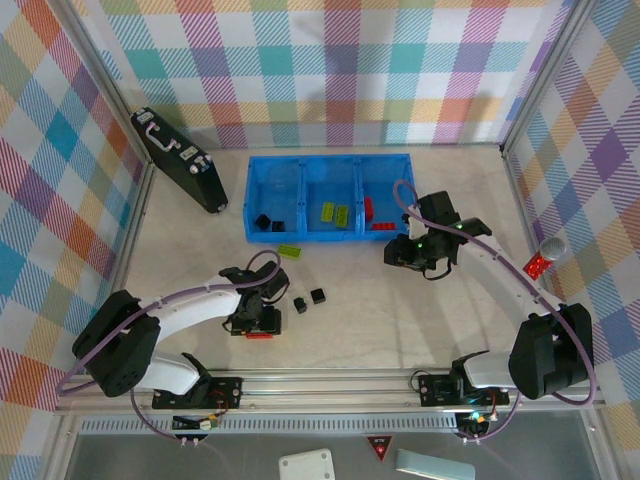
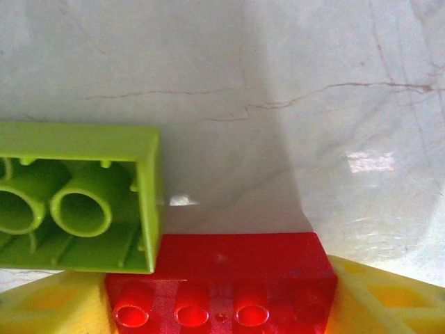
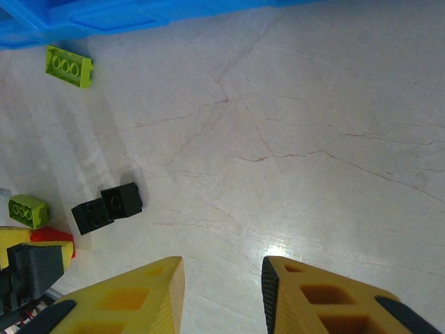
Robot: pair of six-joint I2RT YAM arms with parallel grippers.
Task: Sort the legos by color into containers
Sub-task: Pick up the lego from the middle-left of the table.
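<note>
Left gripper [image 1: 256,322] low near the table [image 1: 400,320] near edge, fingers bracketing red lego [image 2: 221,278] beside green lego [image 2: 76,202], likely a pickup, grip unconfirmed; right gripper [image 3: 222,268] hovers, slightly parted, empty.

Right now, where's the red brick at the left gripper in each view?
Top external: red brick lower left of centre, at the left gripper.
Left wrist: bottom centre, between the yellow fingers.
Right wrist: red sliver at the left edge.
Shared landmark: lime-green brick beside it in both wrist views; two black bricks to its right in top external and right wrist.
</note>
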